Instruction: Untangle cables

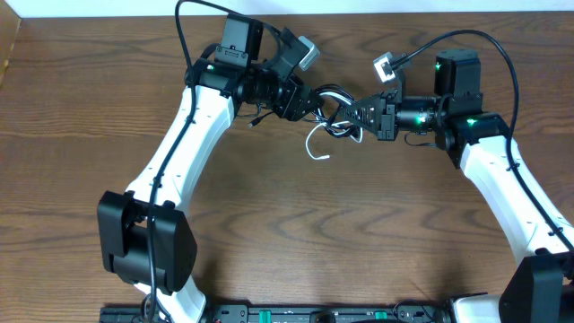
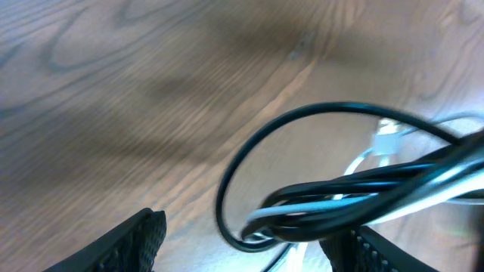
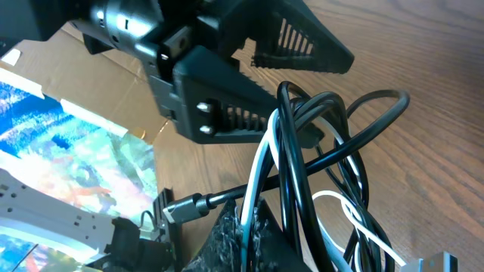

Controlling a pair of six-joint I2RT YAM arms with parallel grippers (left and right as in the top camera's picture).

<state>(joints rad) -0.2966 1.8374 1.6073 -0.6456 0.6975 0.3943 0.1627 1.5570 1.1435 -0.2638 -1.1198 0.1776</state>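
Ok, cables (image 1: pixel 328 113) bunched at right gripper (image 1: pixel 356 120), which clamps them. Left gripper (image 1: pixel 313 102), just beside it, gapes loose astride them. Close on one black loop (image 2: pixel 333 108) only, pull away slowly.

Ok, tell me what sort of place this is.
Probably a robotics lab workbench: a white left arm and right arm stand at a wood-grain table, with a knot of cables between them and cardboard past the table's edge.
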